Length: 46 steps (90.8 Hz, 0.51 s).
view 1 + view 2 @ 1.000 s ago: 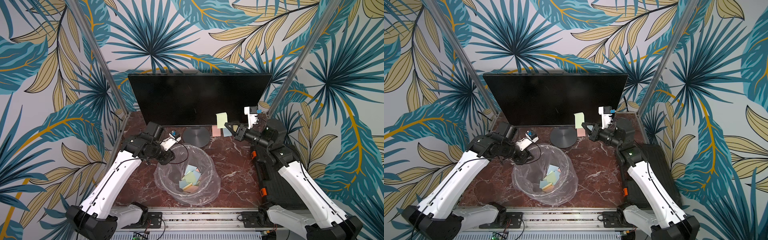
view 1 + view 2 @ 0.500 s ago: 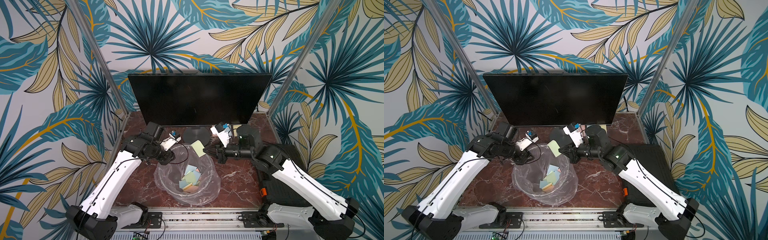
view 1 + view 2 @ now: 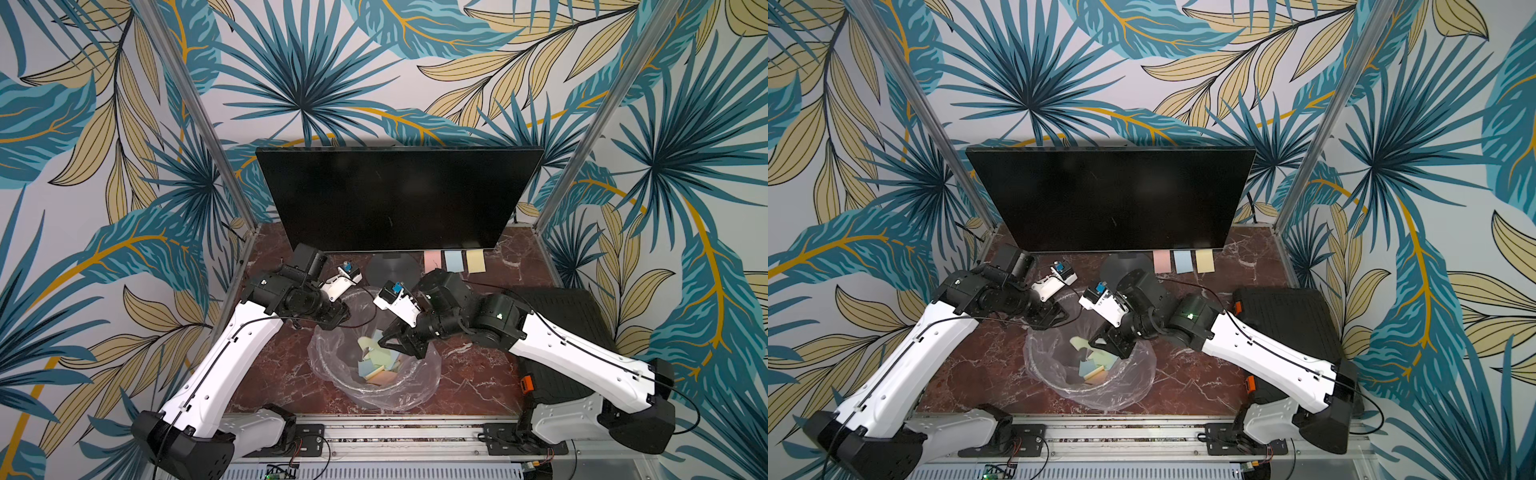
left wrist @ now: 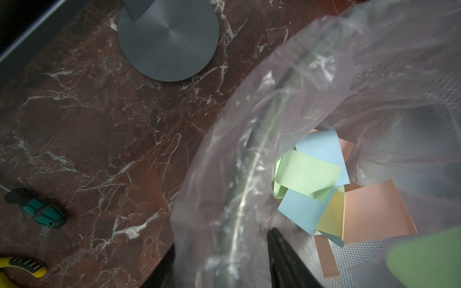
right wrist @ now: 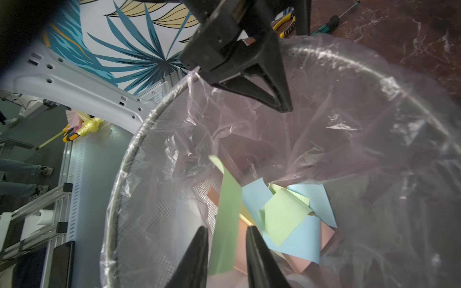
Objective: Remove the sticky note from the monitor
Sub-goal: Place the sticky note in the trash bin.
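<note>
Above wastebasket [image 5: 129,149]: right pincer [image 5: 226,232], jaws parted, green sticky note [image 5: 225,199] loose between fingers, nothing clamped. Below it, pile of coloured notes [image 5: 299,239] in clear liner [image 5: 349,149]. Facing it, left pincer [image 5: 283,106] half open, over wastebasket rim and liner. Beyond both pincers, monitor [image 3: 395,199] stands at back of worktop [image 3: 478,374].

Red-brown marble tabletop [image 3: 471,384], white-veined, carrying a few things

The monitor's round grey base [image 3: 392,268] stands at the back middle. Just beside it, a pink note [image 3: 432,262], a blue note [image 3: 453,261] and a yellow note [image 3: 476,261] lie flat in a row. A bag-lined mesh basket [image 3: 419,395] stands nearer the front, and a black case [image 3: 561,307] sits at the right. A teal-handled screwdriver [image 4: 37,212] lies near yellow-handled pliers [image 4: 22,266].
</note>
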### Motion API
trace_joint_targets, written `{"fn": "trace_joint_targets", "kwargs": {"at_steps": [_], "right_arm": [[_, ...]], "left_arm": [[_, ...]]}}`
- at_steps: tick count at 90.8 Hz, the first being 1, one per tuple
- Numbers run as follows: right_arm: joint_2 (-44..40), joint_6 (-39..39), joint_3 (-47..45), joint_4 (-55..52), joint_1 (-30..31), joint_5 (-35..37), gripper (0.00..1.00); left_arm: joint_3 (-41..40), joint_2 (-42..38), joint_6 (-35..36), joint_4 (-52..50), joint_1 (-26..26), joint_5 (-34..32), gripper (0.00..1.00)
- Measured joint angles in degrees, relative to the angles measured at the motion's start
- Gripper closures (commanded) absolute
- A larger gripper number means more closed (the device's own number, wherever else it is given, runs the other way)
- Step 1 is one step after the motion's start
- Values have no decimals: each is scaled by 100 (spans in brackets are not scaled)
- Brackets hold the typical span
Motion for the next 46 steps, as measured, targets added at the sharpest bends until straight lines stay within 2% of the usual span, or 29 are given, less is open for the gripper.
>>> {"fn": "trace_joint_targets", "kwargs": {"at_steps": [6,46], "right_arm": [[0,-74,15,-37,55,9,47],[-251,-146,-31,223,87,247,43]], "left_arm": [[0,0,0,-2,0,0,48],[0,0,0,0,0,0,48]]}}
